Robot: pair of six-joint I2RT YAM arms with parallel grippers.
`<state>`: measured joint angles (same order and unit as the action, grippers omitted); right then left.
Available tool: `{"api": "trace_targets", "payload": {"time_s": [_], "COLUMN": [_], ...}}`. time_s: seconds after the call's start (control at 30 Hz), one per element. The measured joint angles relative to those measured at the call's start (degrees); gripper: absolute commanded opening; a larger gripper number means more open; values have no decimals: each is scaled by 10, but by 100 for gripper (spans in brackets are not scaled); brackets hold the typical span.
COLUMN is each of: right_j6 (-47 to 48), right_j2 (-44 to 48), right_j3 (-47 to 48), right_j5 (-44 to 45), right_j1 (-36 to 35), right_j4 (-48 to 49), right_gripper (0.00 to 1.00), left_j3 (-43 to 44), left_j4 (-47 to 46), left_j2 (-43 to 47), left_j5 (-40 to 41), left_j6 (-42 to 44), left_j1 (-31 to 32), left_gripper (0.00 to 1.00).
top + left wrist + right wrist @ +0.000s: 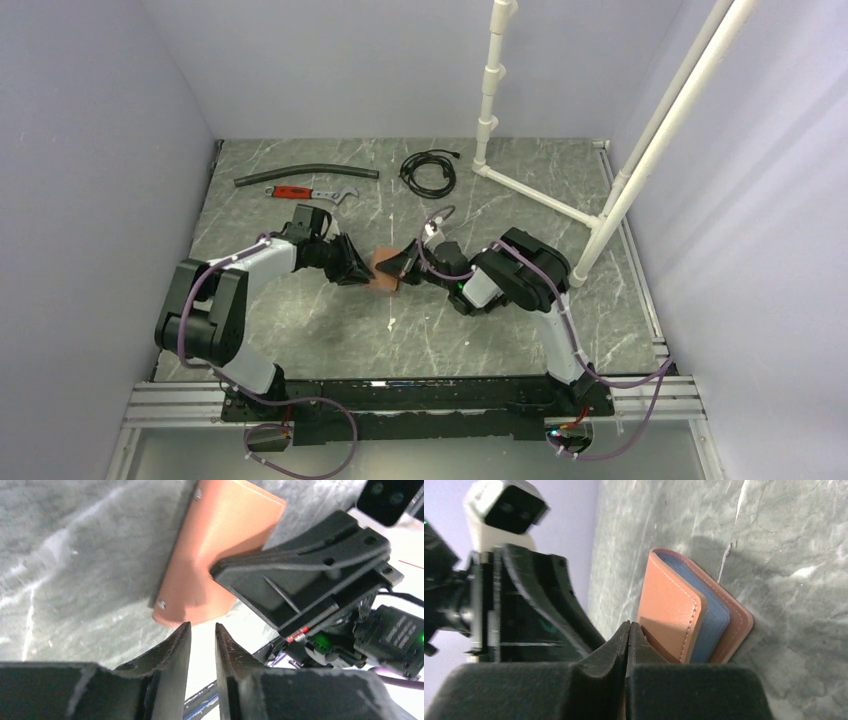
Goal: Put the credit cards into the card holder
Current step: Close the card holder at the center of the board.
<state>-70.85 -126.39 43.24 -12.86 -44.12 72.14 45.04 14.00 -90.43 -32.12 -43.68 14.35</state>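
A tan-brown leather wallet (385, 275) with blue lining (711, 625) lies on the marble table between my two grippers. In the right wrist view it (669, 610) is folded, with its flap partly raised. My left gripper (202, 625) is open by a narrow gap with nothing between its fingers, its tips just short of the wallet's rounded edge (172, 615). My right gripper (630, 624) is shut, its tips against the wallet's near flap. A thin tan sliver shows low between its fingers; what it is I cannot tell. The credit cards are out of view.
At the back of the table lie a black hose (305, 177), a red-handled wrench (305, 192) and a coiled black cable (428, 172). A white pipe frame (620, 180) stands at the back right. Walls close in the left, back and right sides.
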Motion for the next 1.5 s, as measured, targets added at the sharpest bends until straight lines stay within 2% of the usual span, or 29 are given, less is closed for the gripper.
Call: {"api": "trace_targets", "payload": {"time_s": [0.17,0.4,0.53,0.67,0.77,0.87,1.0,1.13,1.27,1.4,1.5], "right_j6": [68,209,266,322,359,366,346,322,311,303,309], "right_j2": [57,125,156,216,260,280,276,260,216,197,195], "right_j3": [50,154,207,235,247,253,258,270,314,317,318], "right_j5": [-103,-196,-236,-244,-217,-144,-9,101,151,167,172], "right_j1": [28,43,46,47,46,37,-2,-56,-71,-66,-63], "right_j4": [-179,-472,-577,-652,-710,-772,-862,-921,-947,-943,-944], "right_gripper": [21,40,48,55,58,72,73,70,69,61,54], "left_j3": [32,87,85,68,50,43,66,146,198,178,137], "left_j4": [62,114,150,159,155,143,140,170,179,174,133], "left_j2": [65,163,202,223,214,174,75,-41,-124,-141,-135], "left_j5": [-2,-10,-9,1,5,-2,-11,-11,-7,-14,-38], "left_j6": [25,54,57,57,57,55,63,95,126,132,117], "left_j1": [0,0,0,0,0,0,0,0,0,0,-1], "left_gripper": [47,52,55,57,56,48,49,51,51,44,37]}}
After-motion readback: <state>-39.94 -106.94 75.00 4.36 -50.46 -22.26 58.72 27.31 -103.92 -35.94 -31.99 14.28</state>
